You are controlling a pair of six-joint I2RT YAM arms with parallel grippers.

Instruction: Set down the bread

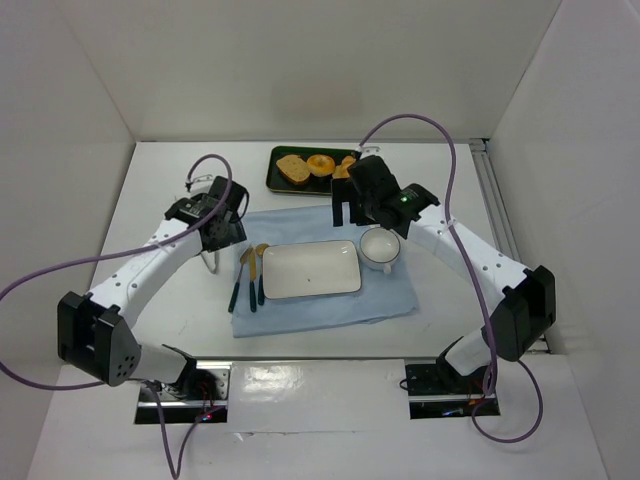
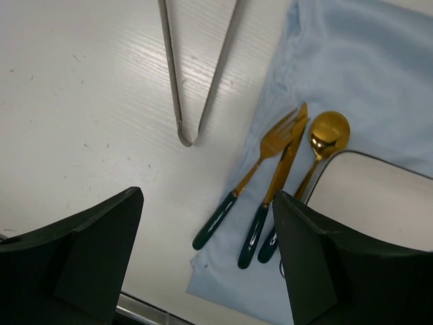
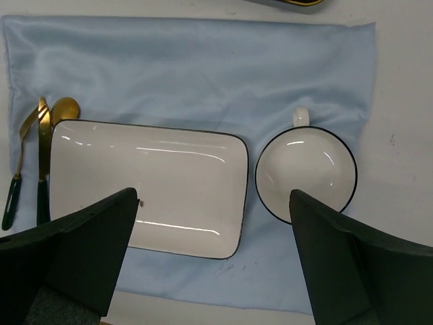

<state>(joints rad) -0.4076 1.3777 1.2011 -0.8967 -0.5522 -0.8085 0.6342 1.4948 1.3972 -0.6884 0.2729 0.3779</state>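
Left fingers (image 2: pixel 88 250): spread wide, holding nothing, above the desk (image 1: pixel 165 180) beside tongs (image 2: pixel 181 101). Bread (image 1: pixel 345 168): on the dark tray (image 1: pixel 310 186) at the back, left of 1 ring bun (image 1: pixel 320 163), fully in view. Right fingers (image 3: pixel 352 264): spread wide, empty, above plate (image 3: pixel 169 183) and cup (image 3: pixel 306 170).

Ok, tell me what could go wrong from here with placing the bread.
1. The bread lies close beside the ring bun on the tray; the jaws may catch the bun too.
2. The cup stands close beside the plate, likely the target; a low carry could knock it.
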